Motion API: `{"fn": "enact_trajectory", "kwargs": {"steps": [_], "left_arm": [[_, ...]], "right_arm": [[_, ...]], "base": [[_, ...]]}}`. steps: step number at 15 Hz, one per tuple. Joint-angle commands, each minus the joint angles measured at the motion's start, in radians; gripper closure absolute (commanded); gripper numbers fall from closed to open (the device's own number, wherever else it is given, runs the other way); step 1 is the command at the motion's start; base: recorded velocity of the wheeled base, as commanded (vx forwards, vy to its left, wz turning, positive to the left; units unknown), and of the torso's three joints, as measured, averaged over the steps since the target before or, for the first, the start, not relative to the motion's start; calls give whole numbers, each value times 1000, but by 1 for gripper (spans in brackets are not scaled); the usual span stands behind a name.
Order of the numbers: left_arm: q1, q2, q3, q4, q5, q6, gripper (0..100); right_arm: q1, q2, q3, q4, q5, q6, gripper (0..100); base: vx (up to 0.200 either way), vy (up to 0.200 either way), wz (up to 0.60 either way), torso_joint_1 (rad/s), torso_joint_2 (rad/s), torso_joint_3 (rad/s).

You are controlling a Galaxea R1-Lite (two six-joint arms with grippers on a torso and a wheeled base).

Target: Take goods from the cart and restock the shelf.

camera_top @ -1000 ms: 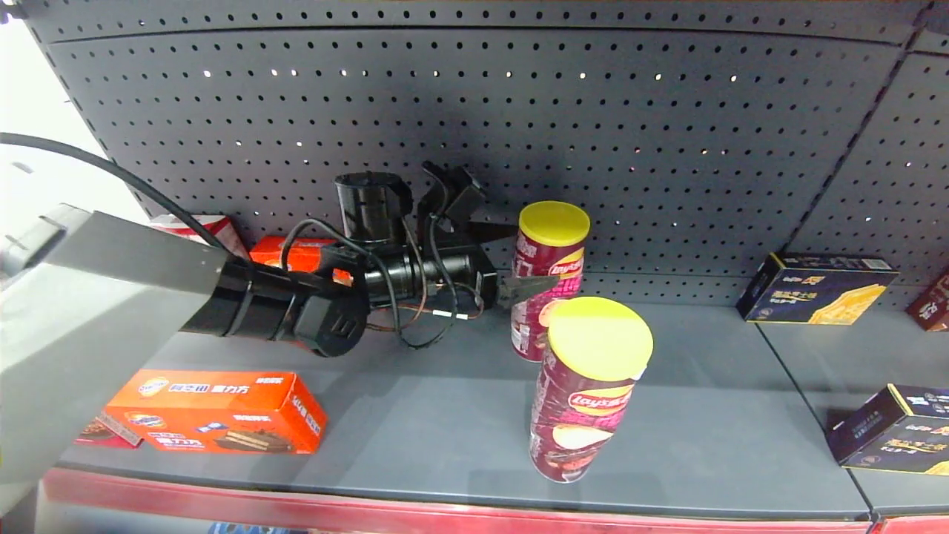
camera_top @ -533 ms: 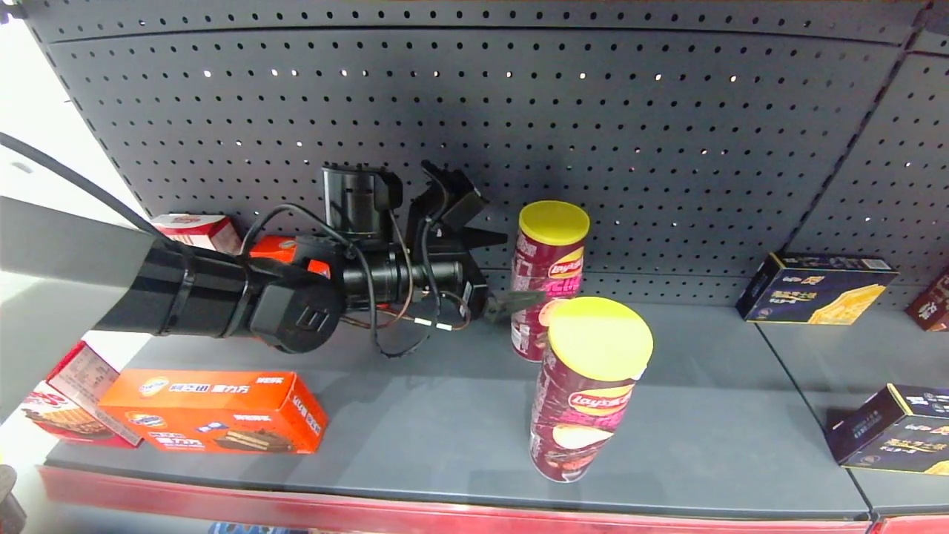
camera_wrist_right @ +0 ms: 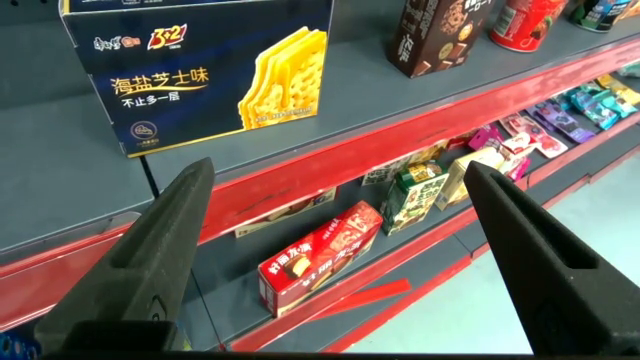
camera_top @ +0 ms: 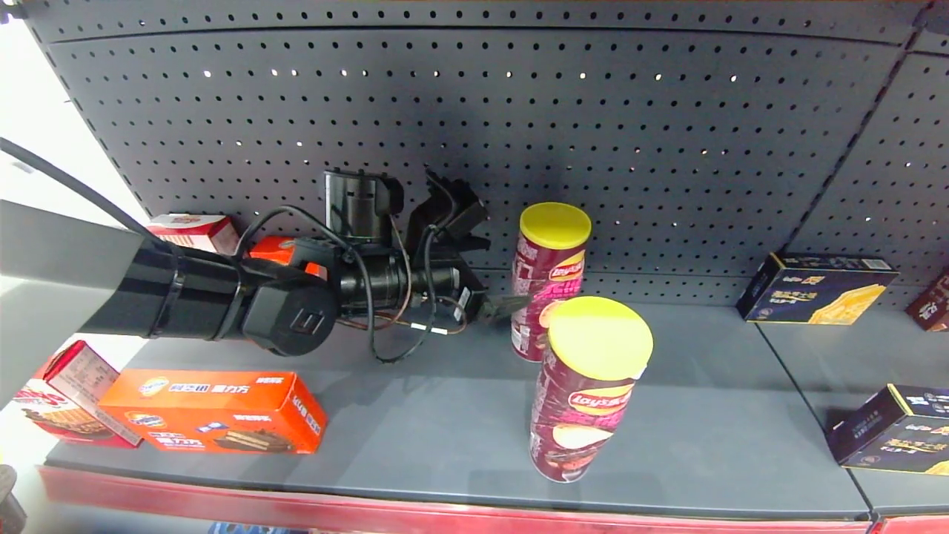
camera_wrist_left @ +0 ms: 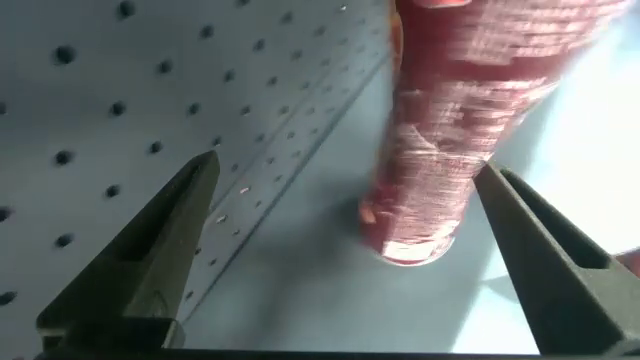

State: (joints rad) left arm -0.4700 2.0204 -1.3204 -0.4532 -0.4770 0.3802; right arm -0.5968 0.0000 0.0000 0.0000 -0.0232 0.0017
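Observation:
Two maroon chips cans with yellow lids stand upright on the grey shelf [camera_top: 415, 423]. The rear can [camera_top: 550, 276] is near the pegboard; the front can [camera_top: 589, 389] is closer to the shelf edge. My left gripper [camera_top: 506, 271] hovers just left of the rear can, open, with the fingers clear of it. In the left wrist view that can [camera_wrist_left: 440, 150] stands beyond the left gripper [camera_wrist_left: 350, 255], whose spread fingertips [camera_wrist_left: 165, 250] hold nothing. My right gripper [camera_wrist_right: 340, 260] is open and empty, facing a dark blue box [camera_wrist_right: 200, 70] at a shelf's front edge.
An orange box [camera_top: 215, 411] and a red box [camera_top: 63, 397] lie at the shelf's front left. A white-red box [camera_top: 196, 230] and another orange box [camera_top: 285, 251] sit behind the left arm. Dark blue boxes [camera_top: 815, 289] [camera_top: 890, 430] are on the right.
The left arm has drawn back to the left, and its open fingers have come away from the rear can. Both cans stay standing where they were.

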Motion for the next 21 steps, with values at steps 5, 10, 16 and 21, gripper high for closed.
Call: {"fn": "enact_trajectory", "kwargs": {"steps": [5, 10, 16, 21], "left_arm": [[2, 21, -10, -2, 83, 2, 0], [10, 21, -11, -1, 126, 2, 0], [13, 20, -2, -1, 170, 0, 0], [27, -29, 47, -1, 207, 0, 0]], "right_arm": [[0, 0, 0, 0, 0, 0, 0], [0, 0, 0, 0, 0, 0, 0], [0, 0, 0, 0, 0, 0, 0], [0, 0, 0, 0, 0, 0, 0]], "base": [[0, 0, 0, 0, 0, 0], [0, 0, 0, 0, 0, 0], [0, 0, 0, 0, 0, 0], [0, 0, 0, 0, 0, 0]]}}
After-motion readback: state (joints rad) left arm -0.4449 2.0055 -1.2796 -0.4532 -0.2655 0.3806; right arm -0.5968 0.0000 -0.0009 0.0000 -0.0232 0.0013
